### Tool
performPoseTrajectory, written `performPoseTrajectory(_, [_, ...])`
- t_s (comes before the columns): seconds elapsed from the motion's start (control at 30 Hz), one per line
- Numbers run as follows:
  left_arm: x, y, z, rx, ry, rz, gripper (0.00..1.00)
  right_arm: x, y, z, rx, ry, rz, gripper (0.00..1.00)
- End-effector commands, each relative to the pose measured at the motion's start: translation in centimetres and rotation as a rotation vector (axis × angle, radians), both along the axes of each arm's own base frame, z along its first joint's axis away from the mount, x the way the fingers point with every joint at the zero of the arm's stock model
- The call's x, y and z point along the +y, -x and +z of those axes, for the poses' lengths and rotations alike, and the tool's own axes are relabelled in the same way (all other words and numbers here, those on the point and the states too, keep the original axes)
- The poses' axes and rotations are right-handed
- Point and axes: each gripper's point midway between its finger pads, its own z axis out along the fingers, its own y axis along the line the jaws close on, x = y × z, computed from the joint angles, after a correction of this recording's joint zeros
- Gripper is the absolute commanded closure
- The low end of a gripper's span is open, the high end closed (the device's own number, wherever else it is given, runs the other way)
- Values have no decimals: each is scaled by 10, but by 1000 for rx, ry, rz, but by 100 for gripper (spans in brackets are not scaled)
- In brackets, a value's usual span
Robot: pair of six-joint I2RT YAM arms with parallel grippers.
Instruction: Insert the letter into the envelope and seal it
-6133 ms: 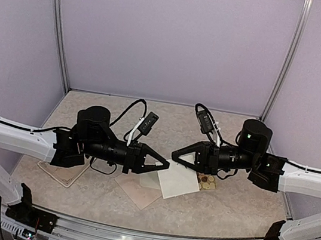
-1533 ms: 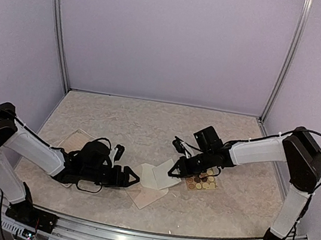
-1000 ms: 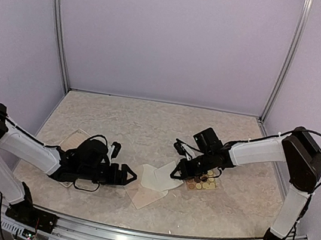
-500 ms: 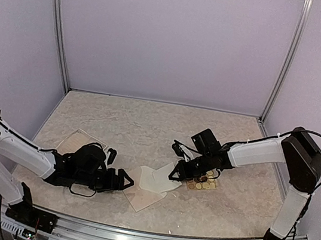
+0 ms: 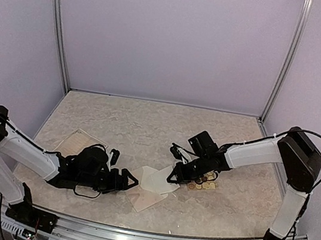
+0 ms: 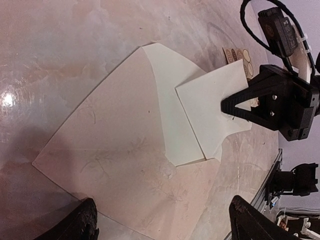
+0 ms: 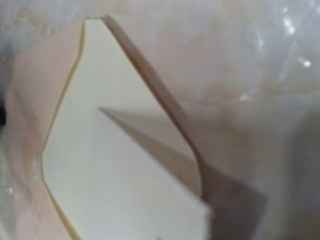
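The cream envelope (image 6: 162,95) lies flat on the tan sheet (image 6: 110,165). The right gripper (image 5: 174,171), fingers pressed together, pinches the white letter (image 6: 210,102) over this sheet's right part. The left gripper (image 5: 131,180) hovers at the sheet's left edge, fingers spread.

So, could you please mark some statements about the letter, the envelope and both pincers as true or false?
1. The right pincer is shut on the letter. True.
2. The envelope rests on a tan sheet. True.
3. The left pincer grips the envelope. False: it is open and holds nothing.
4. The letter is fully inside the envelope. False: it is over the envelope, in plain view.
5. The sticker card lies close to the right pincer. True.
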Motion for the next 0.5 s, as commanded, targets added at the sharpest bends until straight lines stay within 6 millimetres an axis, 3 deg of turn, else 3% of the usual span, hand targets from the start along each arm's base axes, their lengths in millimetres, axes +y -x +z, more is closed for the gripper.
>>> performPoseTrajectory(0.0, [19, 16, -37, 91, -123, 2, 13, 7, 4, -11, 51, 13, -14, 100])
performPoseTrajectory(0.47, [18, 14, -34, 79, -120, -2, 13, 26, 11, -17, 99, 13, 14, 100])
